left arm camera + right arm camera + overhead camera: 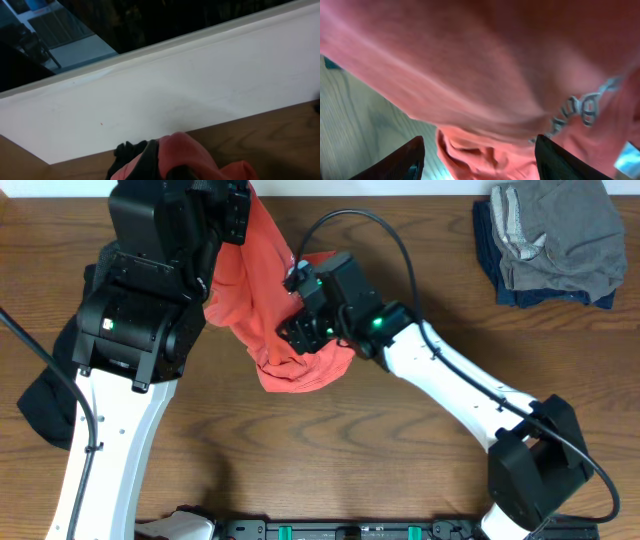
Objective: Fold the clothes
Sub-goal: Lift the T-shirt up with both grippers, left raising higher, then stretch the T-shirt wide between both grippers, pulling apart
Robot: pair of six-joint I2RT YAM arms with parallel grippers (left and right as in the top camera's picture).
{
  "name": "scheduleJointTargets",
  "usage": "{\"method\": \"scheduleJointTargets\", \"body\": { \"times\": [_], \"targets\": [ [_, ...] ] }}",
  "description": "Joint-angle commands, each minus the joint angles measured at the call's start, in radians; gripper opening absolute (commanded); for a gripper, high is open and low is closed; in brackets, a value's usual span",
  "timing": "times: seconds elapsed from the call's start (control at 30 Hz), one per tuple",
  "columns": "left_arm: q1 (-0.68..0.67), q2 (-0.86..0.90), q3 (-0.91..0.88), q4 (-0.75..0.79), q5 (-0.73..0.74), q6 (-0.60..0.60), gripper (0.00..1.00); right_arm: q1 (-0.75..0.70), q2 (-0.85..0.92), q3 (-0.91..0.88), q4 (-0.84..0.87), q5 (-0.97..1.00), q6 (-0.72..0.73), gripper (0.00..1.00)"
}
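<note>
Pinching the red shirt [265, 290] tight in the left claw [238, 215], holding it up over the tabletop [330, 450], with the bottom end bunching down on the wood. Holding the right claw [480, 160] spread wide, right up against the hanging shirt. Sharing the tabletop with a gray and blue pile [555, 235] far off in the corner and a black cloth [45, 410] lying at the left edge.
</note>
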Motion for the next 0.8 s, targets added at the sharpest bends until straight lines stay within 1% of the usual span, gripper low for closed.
{"method": "scheduleJointTargets", "body": {
  "times": [0.0,0.23,0.3,0.33,0.37,0.4,0.47,0.6,0.77],
  "targets": [
    [0.002,-0.006,0.028,0.015,-0.016,0.016,0.06,0.04,0.05,-0.011,0.03,0.091,0.12,0.71],
    [0.002,-0.01,0.028,0.015,-0.016,0.017,0.06,0.098,0.16,-0.011,0.19,0.167,0.232,0.73],
    [0.002,-0.013,0.028,0.015,-0.017,0.017,0.06,0.109,0.19,-0.011,0.213,0.219,0.258,0.69],
    [0.002,-0.016,0.028,0.014,-0.021,0.017,0.06,0.11,0.198,-0.011,0.213,0.238,0.267,0.57],
    [0.002,-0.02,0.028,0.014,-0.035,0.017,0.06,0.109,0.2,-0.011,0.208,0.257,0.272,0.42],
    [0.002,-0.026,0.028,0.014,-0.057,0.017,0.06,0.101,0.199,-0.011,0.201,0.272,0.272,0.18],
    [0.002,-0.037,0.028,0.01,-0.094,0.016,0.06,0.078,0.184,-0.011,0.185,0.274,0.272,0.01],
    [0.002,-0.059,0.028,-0.001,-0.141,0.017,0.06,-0.001,0.132,-0.011,0.152,0.274,0.264,0.01],
    [0.021,-0.067,0.028,-0.012,-0.144,0.017,0.06,-0.117,0.014,-0.009,0.078,0.262,0.129,0.01]
  ]
}}
